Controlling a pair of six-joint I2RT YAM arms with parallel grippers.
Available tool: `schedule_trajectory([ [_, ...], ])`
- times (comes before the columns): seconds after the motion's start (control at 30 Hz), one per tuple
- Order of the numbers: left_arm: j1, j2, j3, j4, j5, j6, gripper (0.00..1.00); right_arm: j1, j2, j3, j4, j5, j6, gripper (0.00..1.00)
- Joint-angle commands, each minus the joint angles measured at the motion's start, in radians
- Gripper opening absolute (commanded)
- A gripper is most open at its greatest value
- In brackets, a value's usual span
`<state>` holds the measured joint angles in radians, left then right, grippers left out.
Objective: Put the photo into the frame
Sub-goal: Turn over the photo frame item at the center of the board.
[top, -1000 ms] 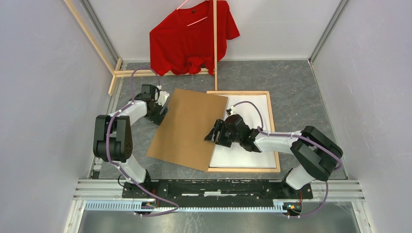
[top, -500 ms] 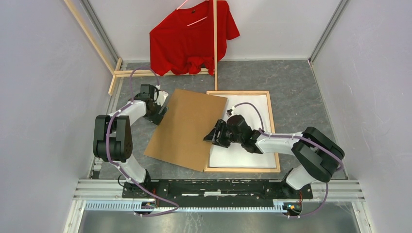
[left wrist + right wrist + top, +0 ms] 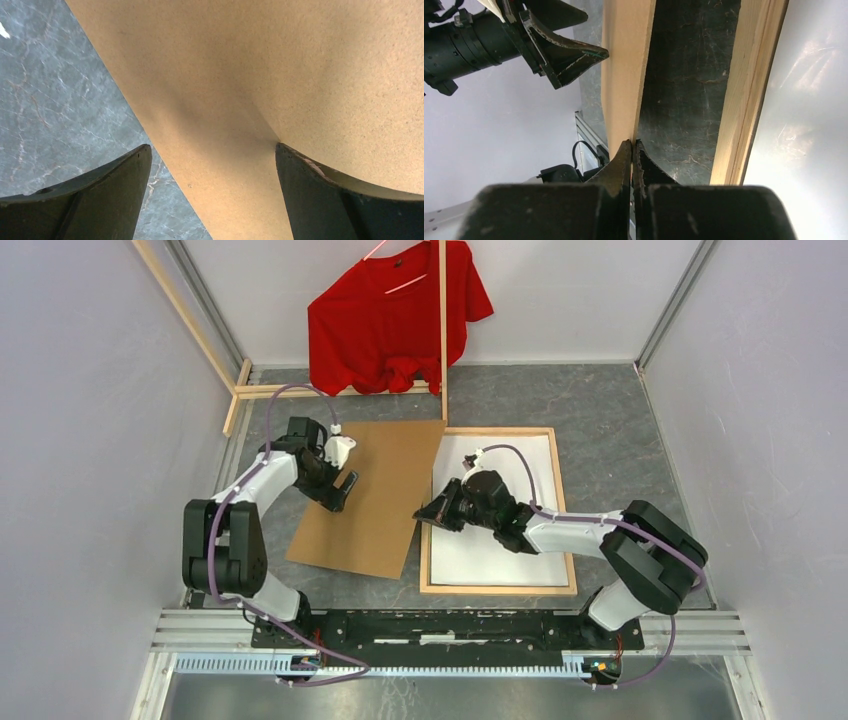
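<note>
Stretching across the whole middle of the overhead view, the grey marbled table (image 3: 620, 410) is carrying everything. Right of centre, the frame (image 3: 498, 589) is lying flat, its thin light-wood strips running round a white sheet. That sheet is the photo (image 3: 500, 550), and it is sitting inside the frame with its plain white back facing up, filling nearly all of it.

Just left of the frame, a brown board (image 3: 375, 505) is tilted, its right side lifted off the table, slightly skewed, with a narrow strip of table showing between its right edge and the frame's left strip. At the top centre a red shirt (image 3: 395, 315) is hanging against the back wall, with an upright wooden slat (image 3: 443, 330) crossing in front of it.

The left claw (image 3: 343, 470) is hanging over the board's left edge, released, its fingers (image 3: 105, 185) standing wide apart; in its own camera, one is showing over the board and the other over bare table. The right claw (image 3: 425, 514) is reaching in over the frame's left strip, clenched, its fingertips (image 3: 621, 155) pressing together right at the board's right edge. I cannot tell whether they are pinching that edge.
</note>
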<state>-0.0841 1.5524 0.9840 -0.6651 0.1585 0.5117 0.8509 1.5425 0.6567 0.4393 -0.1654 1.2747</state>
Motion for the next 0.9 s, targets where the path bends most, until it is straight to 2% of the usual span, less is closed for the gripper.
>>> schedule_trajectory([
  [0.0, 0.006, -0.077, 0.024, -0.123, 0.077, 0.051, 1.0, 0.005, -0.071, 0.002, 0.091, 0.032, 0.017, 0.0],
  [0.13, 0.006, -0.226, 0.203, -0.297, 0.176, 0.138, 1.0, -0.002, -0.089, 0.034, 0.062, 0.048, 0.018, 0.0],
  [0.23, 0.004, -0.402, 0.229, -0.385, 0.308, 0.285, 1.0, -0.001, -0.075, 0.104, 0.017, 0.038, 0.028, 0.0],
  [0.37, -0.005, -0.659, 0.12, -0.453, 0.351, 0.468, 1.0, -0.001, -0.081, 0.127, 0.01, 0.029, 0.111, 0.0],
  [0.6, -0.005, -1.048, -0.021, -0.708, 0.373, 0.737, 1.0, 0.037, -0.106, 0.201, -0.045, 0.099, 0.215, 0.0],
  [0.77, 0.028, -1.321, -0.177, -0.725, 0.451, 0.862, 1.0, 0.089, -0.079, 0.298, -0.081, 0.155, 0.243, 0.0],
  [0.87, 0.08, -1.418, -0.238, -0.642, 0.523, 0.856, 1.0, 0.12, -0.063, 0.339, -0.096, 0.198, 0.254, 0.0],
])
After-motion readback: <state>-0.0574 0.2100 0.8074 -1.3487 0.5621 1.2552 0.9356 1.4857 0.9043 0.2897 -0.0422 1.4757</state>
